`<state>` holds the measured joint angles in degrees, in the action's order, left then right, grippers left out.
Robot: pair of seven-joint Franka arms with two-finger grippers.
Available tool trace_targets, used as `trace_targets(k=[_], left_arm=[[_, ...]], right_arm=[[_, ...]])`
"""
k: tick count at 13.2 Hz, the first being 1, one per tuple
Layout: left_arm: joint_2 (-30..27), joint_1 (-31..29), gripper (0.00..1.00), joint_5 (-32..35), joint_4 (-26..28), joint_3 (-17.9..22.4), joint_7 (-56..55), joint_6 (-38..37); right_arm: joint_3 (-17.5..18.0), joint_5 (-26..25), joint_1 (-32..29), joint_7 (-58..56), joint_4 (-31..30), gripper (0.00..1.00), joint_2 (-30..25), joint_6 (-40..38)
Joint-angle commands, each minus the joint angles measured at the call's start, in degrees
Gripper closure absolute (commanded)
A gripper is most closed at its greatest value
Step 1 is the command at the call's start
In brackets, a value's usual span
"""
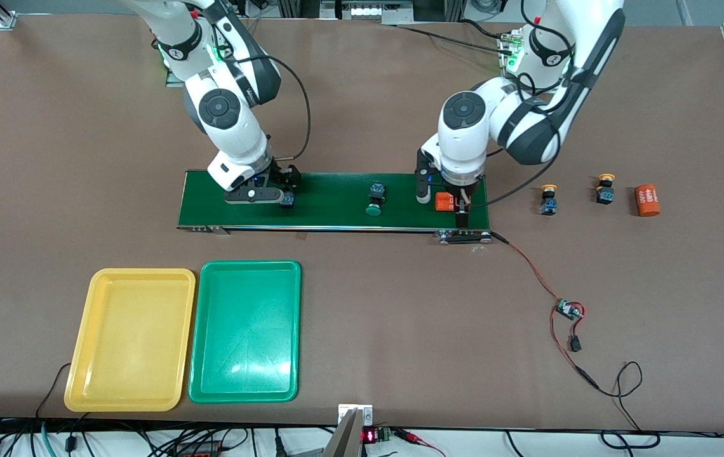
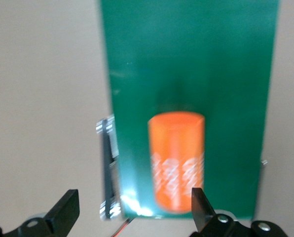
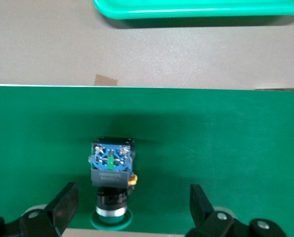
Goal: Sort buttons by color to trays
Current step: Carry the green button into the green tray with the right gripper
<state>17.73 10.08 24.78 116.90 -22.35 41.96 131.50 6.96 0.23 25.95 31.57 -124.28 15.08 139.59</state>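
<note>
My right gripper point(image 1: 278, 194) hangs open low over the belt at the right arm's end. A green-capped button point(image 3: 110, 178) lies on its side between the fingers point(image 3: 63, 203), which do not touch it; its blue body point(image 1: 287, 202) shows beside the hand. A second green-capped button point(image 1: 375, 198) lies mid-belt. My left gripper point(image 1: 443, 206) is open over the belt's other end, an orange cylinder point(image 2: 176, 160) lying loose on the belt beneath it. Two yellow-capped buttons point(image 1: 548, 198) point(image 1: 604, 188) lie on the table past that end. The yellow tray point(image 1: 130, 339) and green tray point(image 1: 246, 330) lie side by side, nearer the front camera.
The dark green conveyor belt point(image 1: 336, 216) runs between the two arms. Another orange cylinder point(image 1: 647, 200) lies beside the yellow-capped buttons. A red-and-black cable with a small circuit board point(image 1: 568, 310) trails from the belt's motor end toward the table's front edge.
</note>
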Motion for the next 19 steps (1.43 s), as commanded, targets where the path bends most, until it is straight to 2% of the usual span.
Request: trace_targets(k=[1,3,4,5,8,9,12,14,15,17,19], left_arm=[[-2.4,-5.1,0.0,0.4,0.2,1.5,1.1,-0.3],[-3.2,-9.2,0.0,0.3,0.3,2.8,1.3,-0.3],[-3.5,-10.8,0.0,-1.9,0.3,2.9,0.8,-0.7],[-3.7,-11.7,0.0,-6.1,0.3,4.6,0.6,-0.7],[-3.3,-13.4,0.0,-18.8,0.3,11.8,-0.2,-0.6],[-3.1,-14.2,0.0,-22.1,0.9,12.7,-1.2,-0.7],[-3.1,-16.1,0.0,-23.9,2.5,13.7,-13.5,-1.8],[-2.6,-16.5,0.0,-23.9,3.6,13.7,-23.5,-1.9],[-2.1,-16.6,0.0,-23.9,3.8,13.7,-27.5,-1.9],[-1.5,-17.5,0.0,-23.9,4.7,13.7,-34.2,-1.9],[-0.2,-17.7,0.0,-23.9,5.9,13.7,-35.8,-1.3]], right_arm=[[-0.3,-0.4,0.9,1.0,1.8,0.03,2.2,1.1],[-0.2,-0.5,0.9,0.7,1.8,0.21,2.8,1.9],[-0.2,-0.5,0.9,0.4,1.8,0.3,2.9,2.0],[-0.3,-0.6,0.9,0.3,1.8,0.4,3.2,2.0],[-0.3,-1.6,0.8,0.2,1.7,0.6,3.6,1.9],[-0.3,-1.7,0.8,0.2,1.6,0.69,3.6,1.8],[-0.5,-1.6,0.2,-1.3,1.8,0.95,2.7,1.5],[-0.8,-1.6,-1.2,-1.5,3.2,0.99,0.2,-0.5],[-0.8,-1.5,-2.0,-1.4,6.3,0.99,-0.2,-3.6],[-0.9,-1.7,-4.1,-4.3,16.4,0.99,2.5,-11.0],[-1.0,-2.4,-6.3,-9.4,25.1,0.99,7.0,-11.5]])
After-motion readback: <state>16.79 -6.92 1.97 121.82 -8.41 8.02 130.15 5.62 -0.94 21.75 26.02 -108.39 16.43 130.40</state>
